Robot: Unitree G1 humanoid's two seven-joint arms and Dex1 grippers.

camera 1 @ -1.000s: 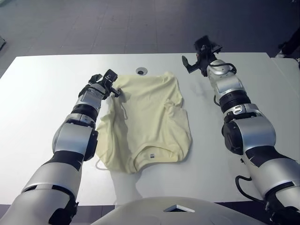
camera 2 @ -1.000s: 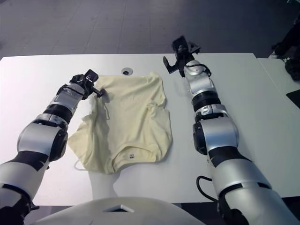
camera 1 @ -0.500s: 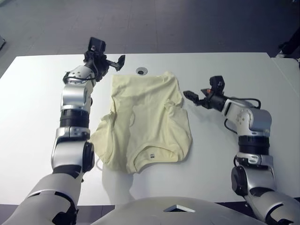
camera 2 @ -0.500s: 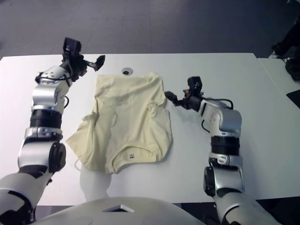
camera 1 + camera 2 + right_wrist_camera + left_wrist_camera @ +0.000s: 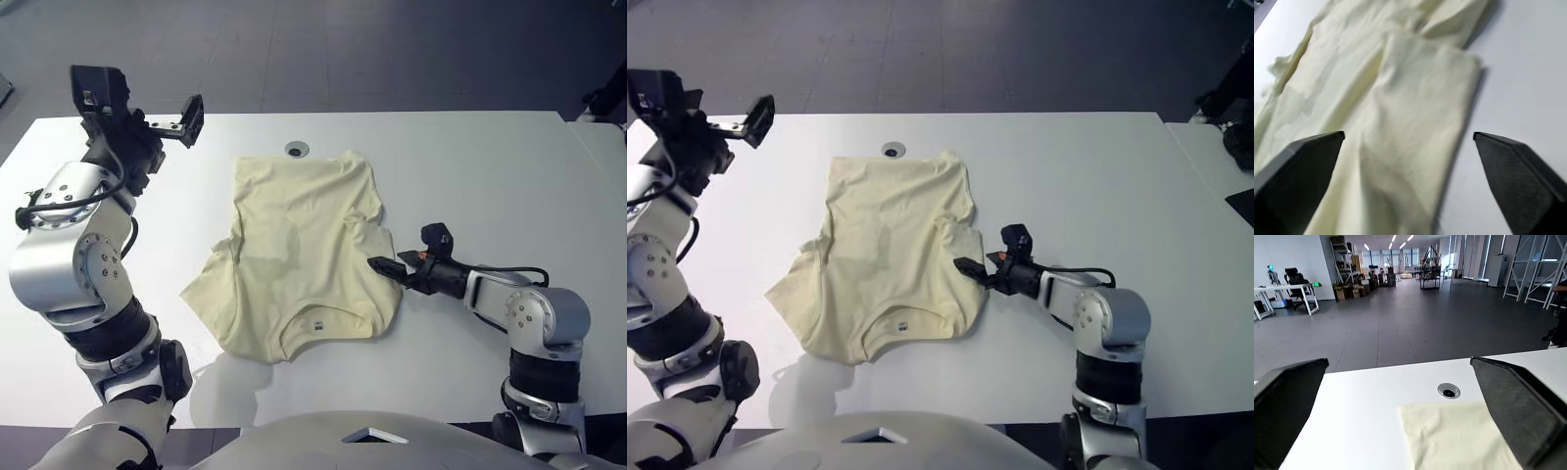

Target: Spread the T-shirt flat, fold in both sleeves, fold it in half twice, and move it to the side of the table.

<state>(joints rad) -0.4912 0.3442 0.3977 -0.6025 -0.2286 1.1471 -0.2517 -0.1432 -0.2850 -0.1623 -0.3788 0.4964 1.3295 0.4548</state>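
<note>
A pale yellow T-shirt (image 5: 299,245) lies on the white table (image 5: 490,166), collar and label toward me and hem at the far side. Its left sleeve (image 5: 211,279) sticks out; the right sleeve (image 5: 370,233) lies crumpled on the body. My right gripper (image 5: 387,266) is low over the table at the shirt's right edge, open, with the cloth (image 5: 1400,98) under and between its fingers (image 5: 1308,156). My left gripper (image 5: 171,116) is raised above the table's far left, open and holding nothing, with the shirt's far corner (image 5: 1449,435) below it.
A round cable grommet (image 5: 296,149) is set in the table just beyond the shirt's hem. Bare tabletop stretches to the right (image 5: 509,196) and left (image 5: 186,196) of the shirt. Another table's edge (image 5: 602,137) is at the far right.
My left gripper let go of the shirt's far left corner and rose up and to the left. My right gripper swung from the far side down to the shirt's near right edge.
</note>
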